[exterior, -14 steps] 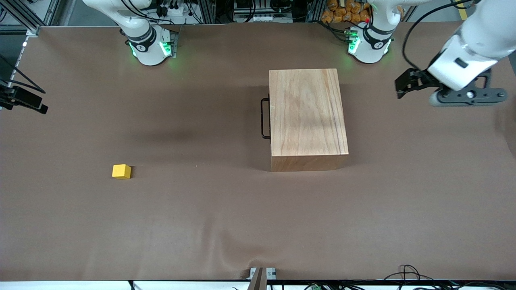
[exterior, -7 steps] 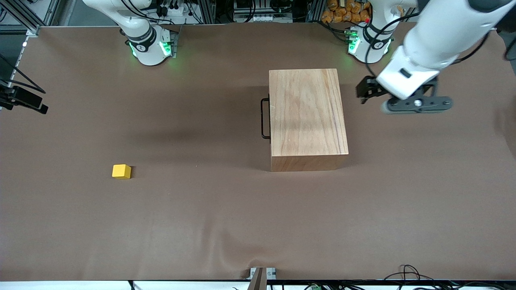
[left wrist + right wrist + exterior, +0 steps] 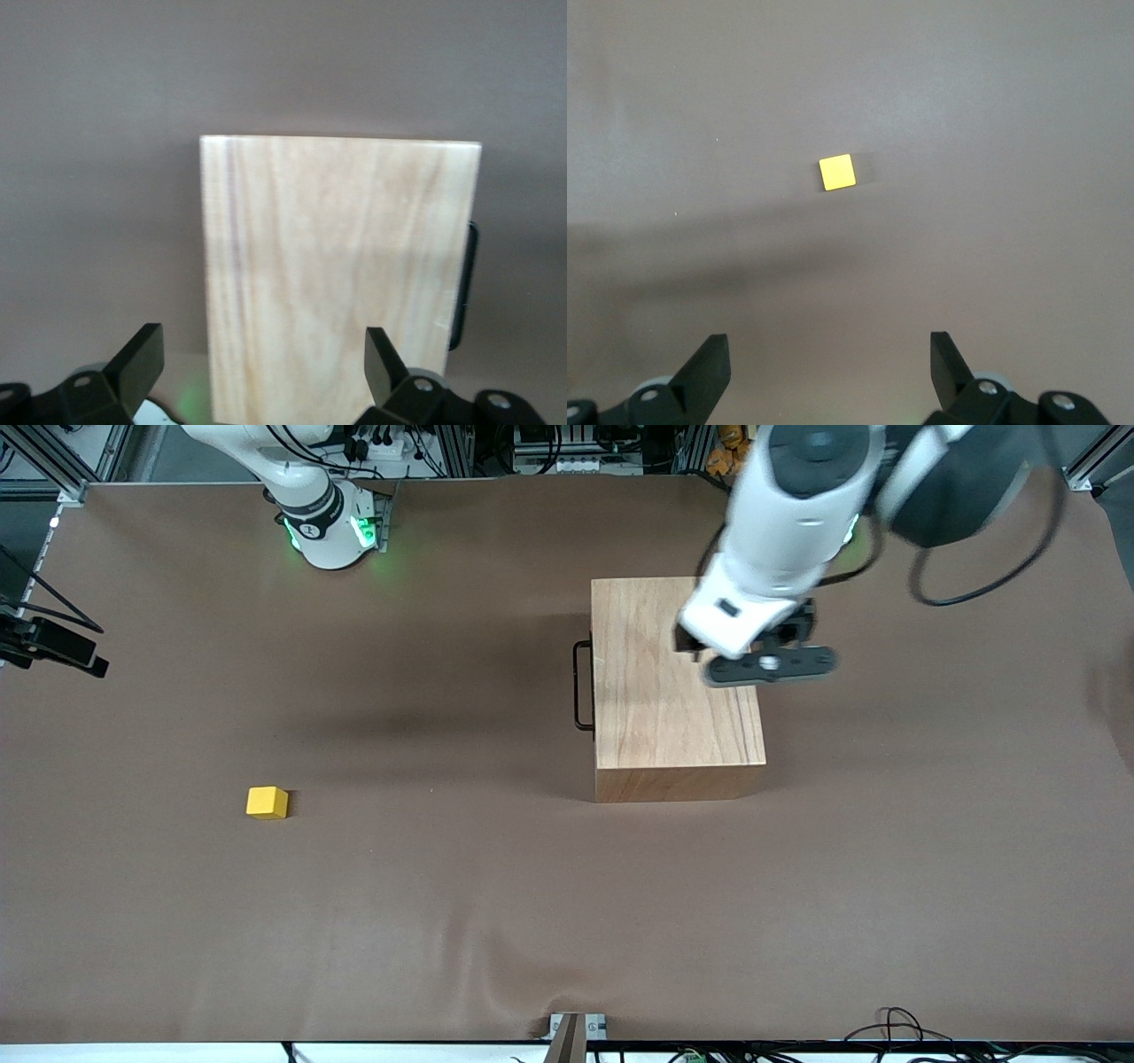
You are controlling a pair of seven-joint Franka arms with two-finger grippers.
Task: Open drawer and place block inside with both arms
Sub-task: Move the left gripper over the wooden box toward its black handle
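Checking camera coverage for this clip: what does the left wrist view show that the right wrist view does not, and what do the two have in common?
Only the left wrist view shows the wooden box from above, with the black wire handle of the closed drawer along one edge; the left gripper hangs open over the box. Only the right wrist view shows the yellow block, lying alone below the open right gripper. Both show the brown table and a pair of spread black fingers holding nothing.

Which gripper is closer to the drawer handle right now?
The left. The left gripper hangs open above the wooden box, whose handle sits on the side toward the right arm's end. The right gripper is open, high above the block.
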